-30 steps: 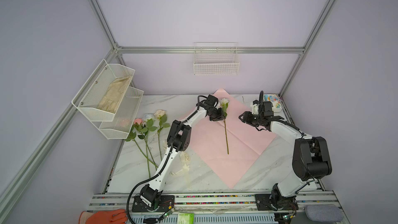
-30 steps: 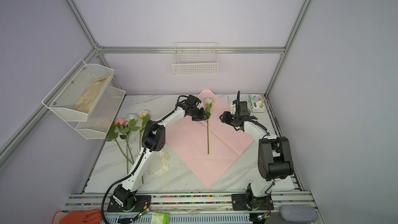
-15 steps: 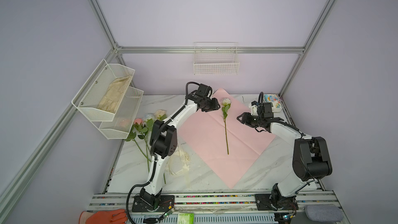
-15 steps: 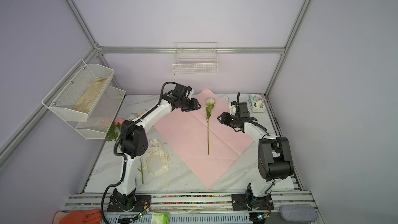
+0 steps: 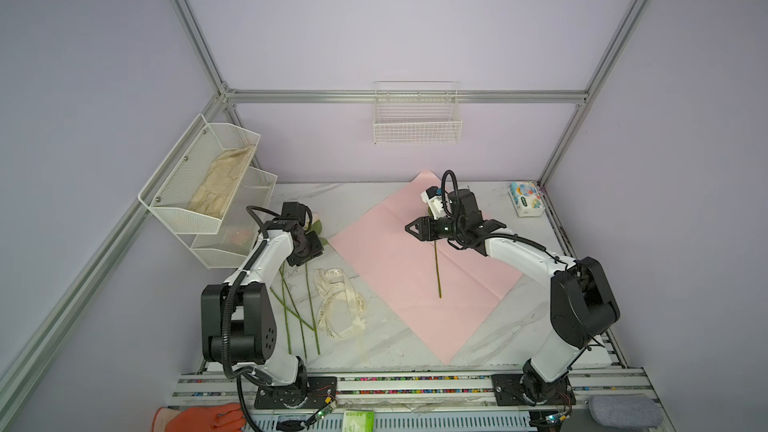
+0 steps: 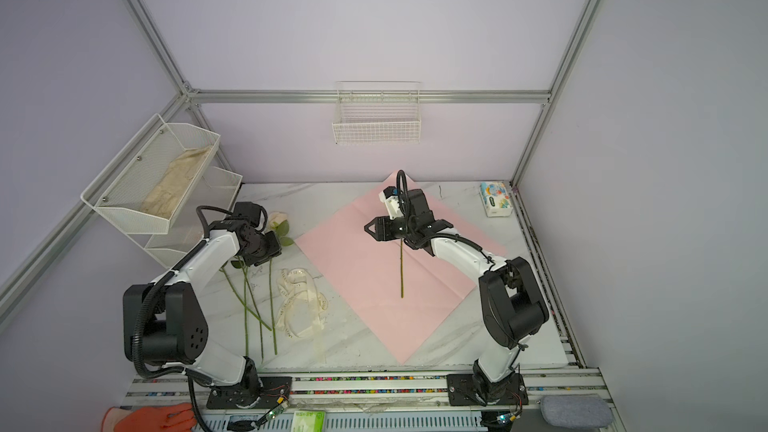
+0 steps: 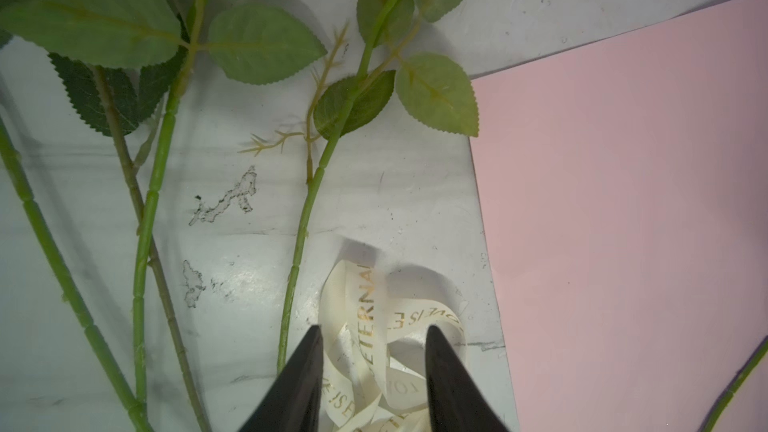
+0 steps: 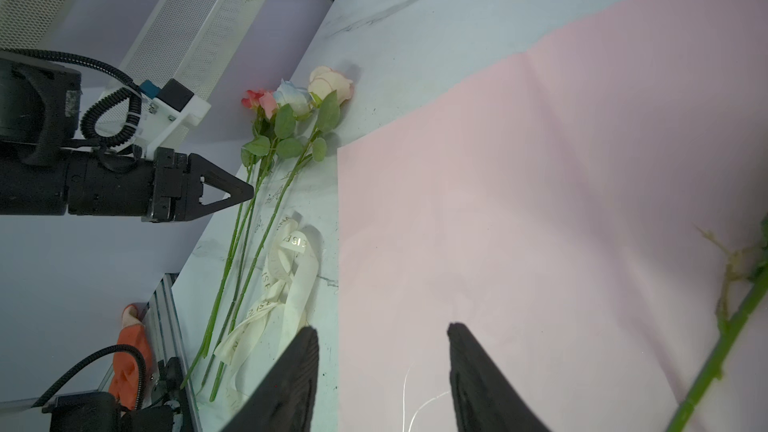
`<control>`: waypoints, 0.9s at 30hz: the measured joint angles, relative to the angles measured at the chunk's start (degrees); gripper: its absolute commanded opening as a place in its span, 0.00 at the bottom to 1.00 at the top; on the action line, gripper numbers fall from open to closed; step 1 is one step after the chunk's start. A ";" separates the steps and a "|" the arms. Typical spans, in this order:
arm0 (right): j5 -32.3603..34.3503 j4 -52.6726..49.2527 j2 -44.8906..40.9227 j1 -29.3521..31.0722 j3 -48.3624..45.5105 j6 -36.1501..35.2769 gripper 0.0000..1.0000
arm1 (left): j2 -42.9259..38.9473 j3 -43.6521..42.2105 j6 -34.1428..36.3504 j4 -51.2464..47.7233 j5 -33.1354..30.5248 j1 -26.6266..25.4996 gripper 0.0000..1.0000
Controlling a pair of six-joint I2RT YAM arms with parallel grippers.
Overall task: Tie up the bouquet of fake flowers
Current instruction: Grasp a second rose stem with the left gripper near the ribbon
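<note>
One rose (image 5: 437,272) lay released on paper (image 5: 386,276); left gripper (image 7: 374,328), jaws apart and empty, had returned above remaining stems (image 7: 146,218) for another; right gripper (image 8: 382,326) also apart.

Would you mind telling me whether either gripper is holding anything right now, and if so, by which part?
Nothing is held. The left gripper hangs open above the lettered ribbon; the right gripper is open over the pink paper.

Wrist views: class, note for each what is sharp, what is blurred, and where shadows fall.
Left wrist view: leaves and ribbon lettering sharp; the ribbon casts soft shadows on the table. Right wrist view: roses fairly sharp, the near stem blurred at the frame edge.
</note>
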 measured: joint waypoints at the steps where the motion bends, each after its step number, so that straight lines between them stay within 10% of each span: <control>1: 0.15 -0.22 0.72 0.04 0.24 -0.17 0.53 | 0.92 0.00 0.35 0.00 -0.13 0.15 0.41; 16: -0.02 -2.69 4.96 3.19 4.22 -3.45 0.54 | 9.18 0.00 2.32 -0.72 -4.04 3.82 0.36; 27: -5.46 -3.69 7.15 5.07 5.09 -5.70 0.57 | 12.55 -1.03 4.98 0.15 -1.92 3.87 0.13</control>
